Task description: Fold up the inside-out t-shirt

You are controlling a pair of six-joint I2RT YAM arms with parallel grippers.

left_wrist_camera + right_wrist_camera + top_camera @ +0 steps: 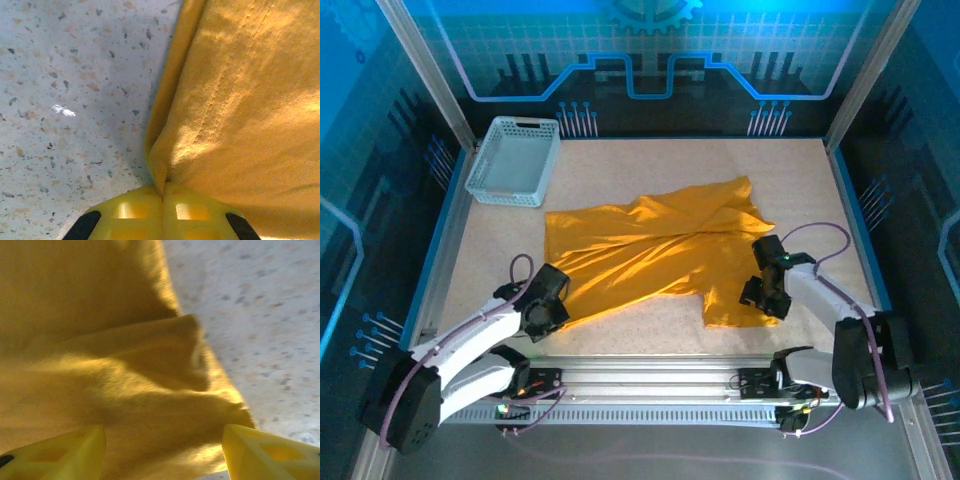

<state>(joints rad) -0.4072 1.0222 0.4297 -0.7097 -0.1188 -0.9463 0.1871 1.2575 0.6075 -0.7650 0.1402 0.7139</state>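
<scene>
Left fingers (pixel 131 214) pinched shut on t-shirt (pixel 240 100) hem; right fingers (pixel 265 452) wide, astride cloth. Risk: thin pinch slipping, or right grabbing doubled layers.

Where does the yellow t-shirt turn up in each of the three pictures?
Top view: t-shirt spread mid-picture.
Left wrist view: t-shirt on the right, its fold pinched by the left hand at the bottom.
Right wrist view: t-shirt across the left and centre.
Shared landmark: the speckled table beside the cloth.
</scene>
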